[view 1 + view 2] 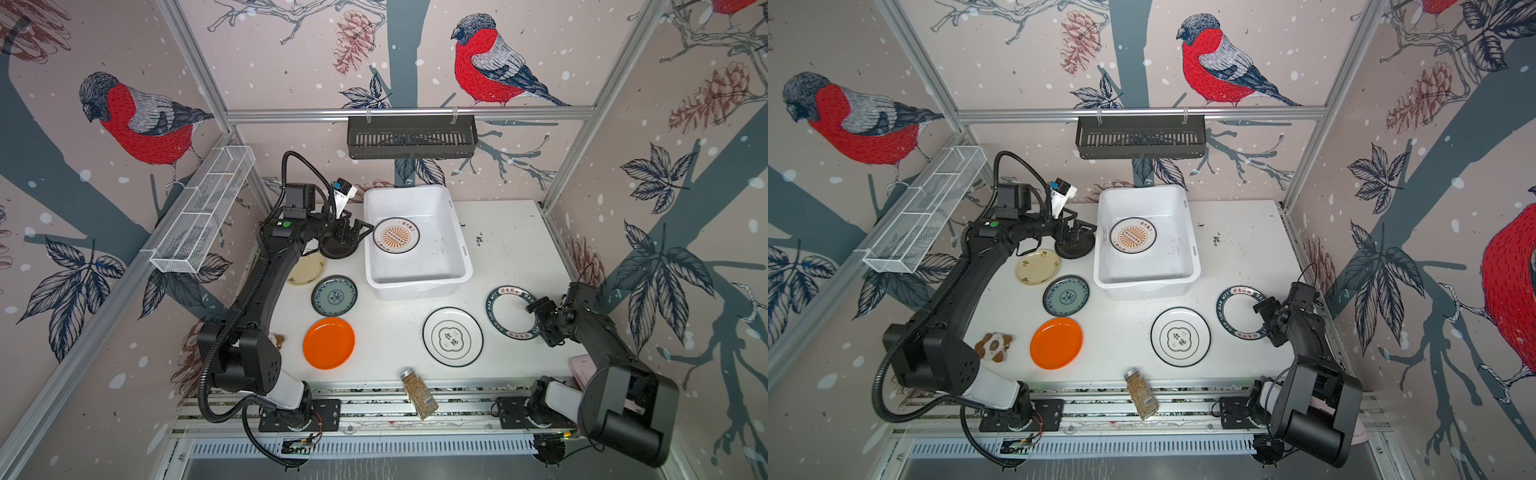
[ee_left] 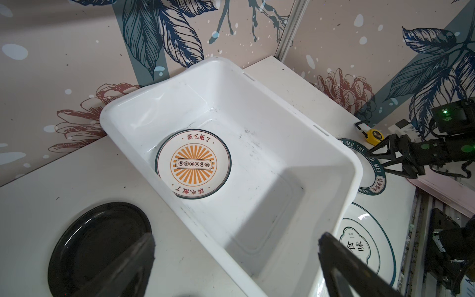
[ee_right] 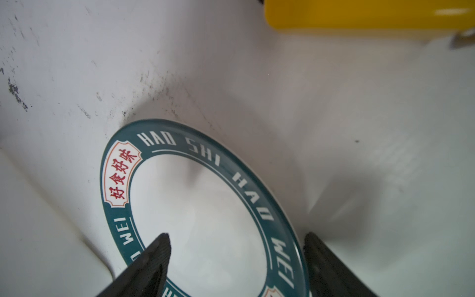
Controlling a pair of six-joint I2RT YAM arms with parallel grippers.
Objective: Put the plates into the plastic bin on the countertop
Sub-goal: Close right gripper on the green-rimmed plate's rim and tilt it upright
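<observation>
The white plastic bin stands on the countertop and holds the orange-sunburst plate. My left gripper hangs open at the bin's left rim, above the black plate. Cream, teal-patterned and orange plates lie to the left. The black-rimmed emblem plate lies in front of the bin. My right gripper is open astride the rim of the lettered plate, one finger over its centre.
A spice jar lies at the front edge. A yellow tape measure sits beyond the lettered plate. A brown-and-white toy lies front left. The black slotted basket and wire mesh tray hang on the walls.
</observation>
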